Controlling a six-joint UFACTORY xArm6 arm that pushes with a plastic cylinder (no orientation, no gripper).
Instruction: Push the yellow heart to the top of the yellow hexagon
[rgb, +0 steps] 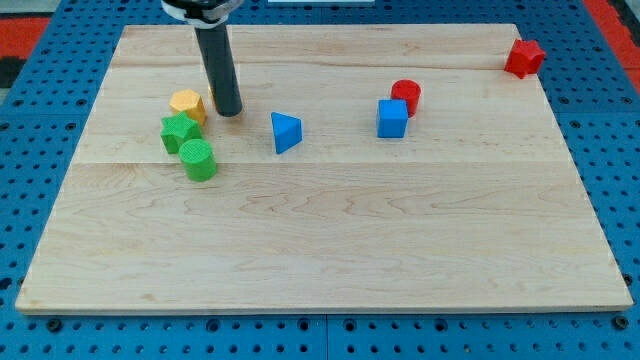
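One yellow block sits at the board's upper left; it looks like the hexagon. I cannot make out a separate yellow heart; it may be hidden behind the rod. My tip rests on the board just to the right of this yellow block, close to its right edge. The dark rod rises from there to the view's top.
A green star touches the yellow block from below, with a green cylinder under it. A blue triangle lies right of my tip. A blue cube and a red cylinder sit centre right. A red star is at the top right corner.
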